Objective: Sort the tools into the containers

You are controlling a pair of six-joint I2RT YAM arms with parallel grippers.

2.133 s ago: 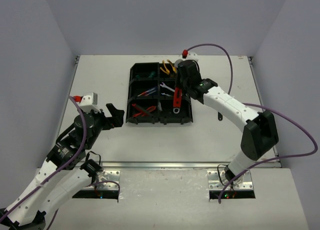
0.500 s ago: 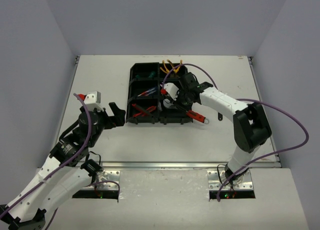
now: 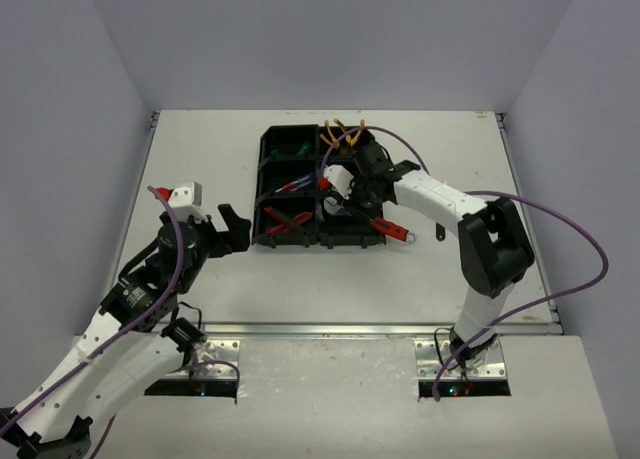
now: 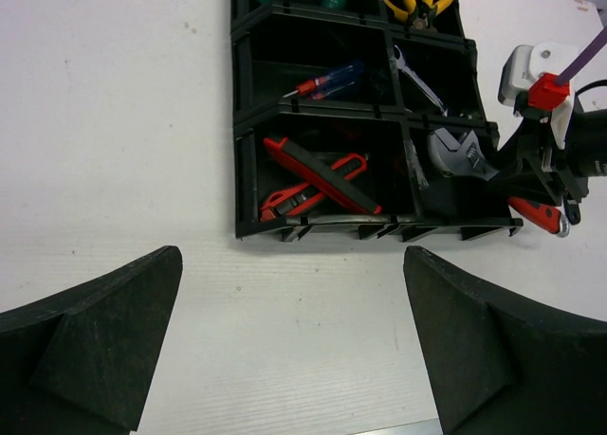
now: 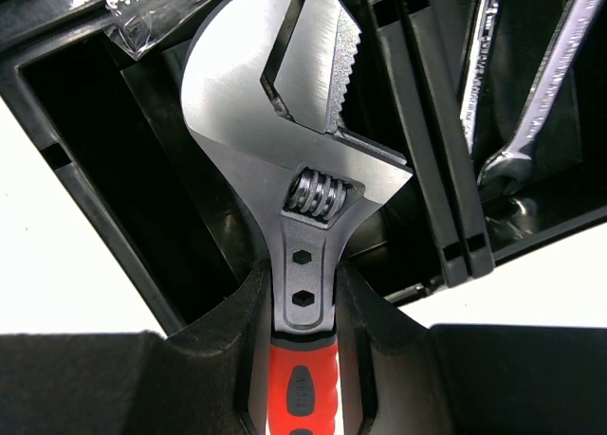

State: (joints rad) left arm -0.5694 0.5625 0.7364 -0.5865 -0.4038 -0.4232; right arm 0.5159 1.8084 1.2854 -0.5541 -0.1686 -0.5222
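My right gripper (image 3: 362, 195) is shut on the red-handled adjustable wrench (image 5: 303, 170), fingers (image 5: 375, 331) pinching its shank just above the red grip. The silver head (image 4: 457, 156) hangs over the near right compartment of the black tray (image 3: 268, 144); the red handle (image 3: 390, 228) pokes out past the tray's near right corner. Yellow pliers (image 3: 340, 132) lie in the far right compartment, silver wrenches (image 5: 531, 122) in the middle right, a blue and red screwdriver (image 4: 327, 80) in the middle left, red-handled tools (image 4: 318, 174) in the near left. My left gripper (image 3: 232, 229) stands open left of the tray, nothing between its fingers.
A small dark object (image 3: 440, 233) lies on the white table (image 3: 450, 279) right of the tray. A purple cable (image 3: 560, 229) loops over the right arm. Grey walls close the table at the back and both sides.
The right gripper already held the wrench, higher over the tray; the wrench has since been lowered and turned, and its handle now sticks out over the tray's corner. The left arm has hardly moved.
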